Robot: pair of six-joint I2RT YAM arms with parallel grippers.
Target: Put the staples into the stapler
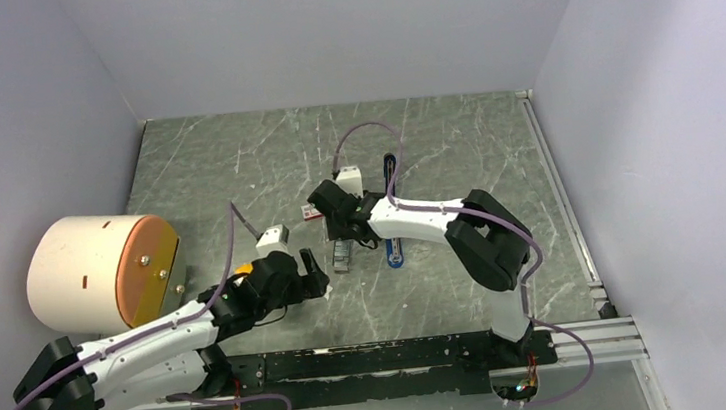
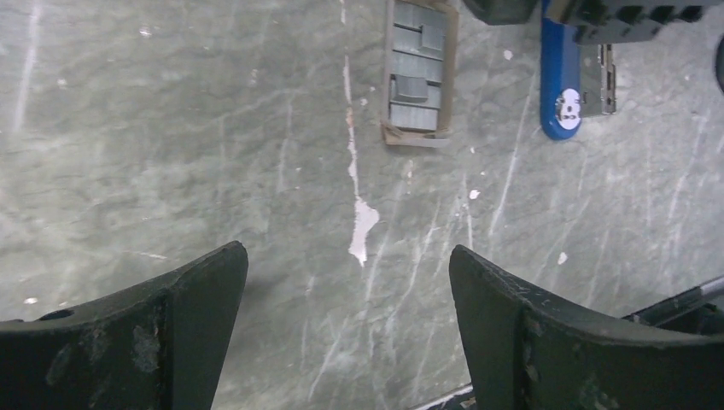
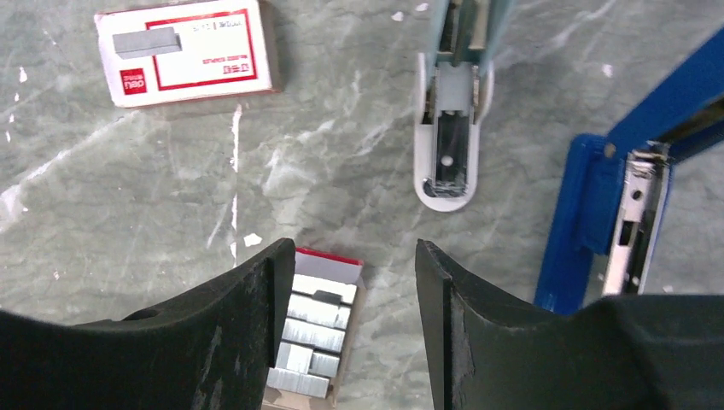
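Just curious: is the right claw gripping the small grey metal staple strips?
No, the right gripper is open, the grey staples lying in their cardboard tray.

White-shelled arms (image 1: pixel 416 218), black joints (image 1: pixel 488 243), looping mauve cables (image 1: pixel 363 126)

Walls: pale lilac walls (image 1: pixel 322 28) on left, back, right.
Bench: grey-green marbled bench (image 1: pixel 234 157), white streaks, chipped spots.
Edge: metal rail (image 1: pixel 561 196) along the bench's right side.
Light: even, soft.
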